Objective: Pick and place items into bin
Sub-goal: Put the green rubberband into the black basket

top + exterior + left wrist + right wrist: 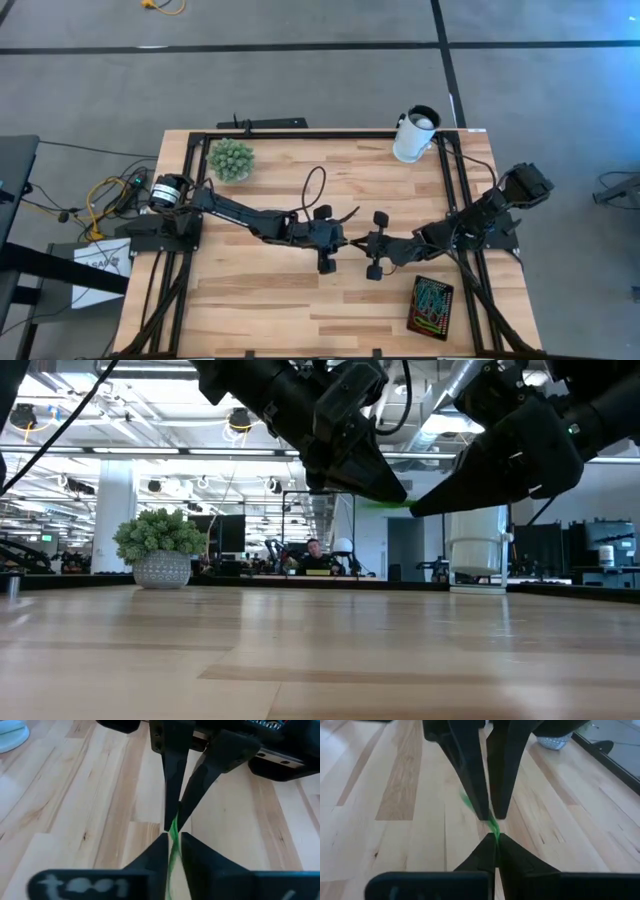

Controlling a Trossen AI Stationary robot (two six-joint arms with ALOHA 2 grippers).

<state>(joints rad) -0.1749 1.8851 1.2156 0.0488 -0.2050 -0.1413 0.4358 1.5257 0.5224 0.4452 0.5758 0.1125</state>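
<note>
My two grippers meet tip to tip above the middle of the table, with a thin green rubber band [173, 840] between them. My left gripper [174, 837] comes in from the table's left; a narrow gap shows between its fingertips and the band runs through that gap. My right gripper [495, 836] comes in from the right and is shut on the band. In the low view the band [385, 503] shows as a green streak well above the tabletop. The bin [411, 318], a small black tray holding coloured bands, lies near the table's front right. My left gripper has the green band [492, 824] running between its slightly parted fingers; whether they touch it I cannot tell. My right gripper pinches one end of the band [493, 829] between its two fingertips, slanting down from the table's right. The band is clear of the table.
A white cup [415, 135] stands at the far right of the table. A green spiky ball in a pot [231, 160] stands at the far left. Bare wood lies below the grippers and along the near edge. A black frame runs around the table's edge.
</note>
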